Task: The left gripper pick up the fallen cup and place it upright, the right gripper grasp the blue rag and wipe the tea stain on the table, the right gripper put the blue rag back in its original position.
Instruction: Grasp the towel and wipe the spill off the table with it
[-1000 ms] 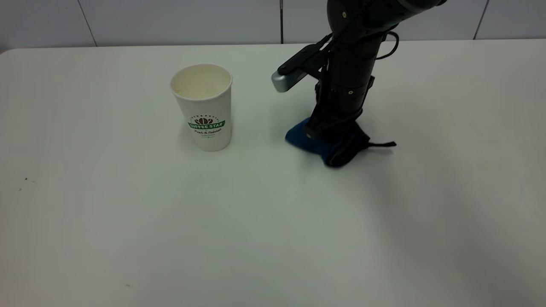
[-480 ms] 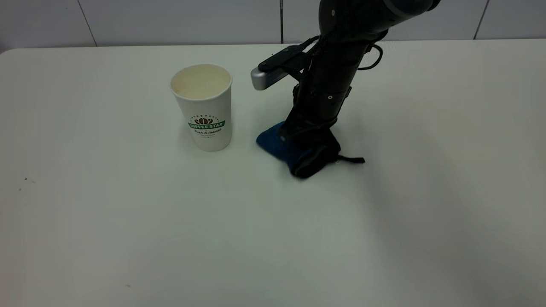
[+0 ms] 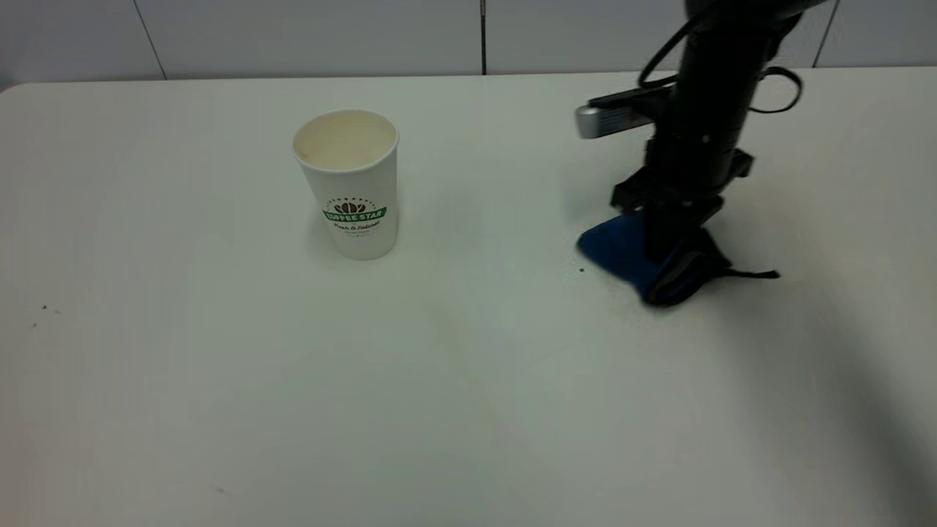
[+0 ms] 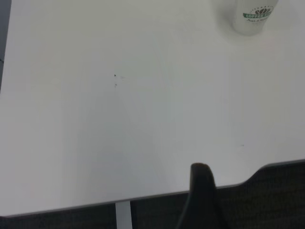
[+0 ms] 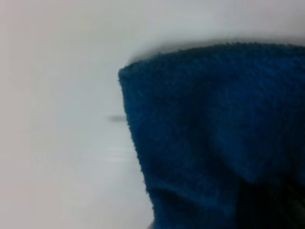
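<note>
The outside camera is showing the right hand coming straight down onto the blue rag at the right side of the white counter. The hand is clamped on the rag, and the rag is touching the counter. A thin black loop is sticking out of the rag to the right. A tiny black speck is lying just left of the rag.

The paper cup is standing upright, well apart from the rag, toward the far left.

The right wrist camera is showing only the fuzzy blue rag up close, lying against the pale counter.

The left wrist camera is looking across the counter from off its edge. One dark finger of the left hand is poking into view, so I cannot tell if that hand is apart or together. The cup is showing far away.

A grey tiled wall is standing behind the counter. The near half of the counter is giving lots of open room.
</note>
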`<action>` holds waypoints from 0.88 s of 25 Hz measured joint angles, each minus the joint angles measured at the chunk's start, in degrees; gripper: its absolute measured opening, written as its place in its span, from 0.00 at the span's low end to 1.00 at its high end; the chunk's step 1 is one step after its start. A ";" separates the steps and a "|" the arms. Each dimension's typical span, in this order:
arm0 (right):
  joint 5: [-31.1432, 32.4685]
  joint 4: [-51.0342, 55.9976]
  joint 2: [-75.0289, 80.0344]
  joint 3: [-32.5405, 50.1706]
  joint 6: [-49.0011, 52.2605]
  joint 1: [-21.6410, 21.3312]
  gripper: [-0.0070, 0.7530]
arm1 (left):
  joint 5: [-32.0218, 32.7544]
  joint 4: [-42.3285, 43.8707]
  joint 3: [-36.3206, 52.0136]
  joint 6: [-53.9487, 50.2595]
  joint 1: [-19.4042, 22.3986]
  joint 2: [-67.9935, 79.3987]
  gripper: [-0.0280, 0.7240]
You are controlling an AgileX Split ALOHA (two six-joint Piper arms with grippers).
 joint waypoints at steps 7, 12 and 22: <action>-6.54 -6.79 -0.30 0.00 8.55 -8.01 0.07 | 0.00 0.00 0.00 0.00 0.00 0.00 0.81; -6.95 -6.94 -0.34 0.00 9.54 -8.46 0.12 | 0.00 0.00 0.00 0.00 0.00 0.00 0.81; -2.06 -9.96 -4.78 0.38 15.47 -8.01 0.83 | 0.00 0.00 0.00 0.00 0.00 0.00 0.81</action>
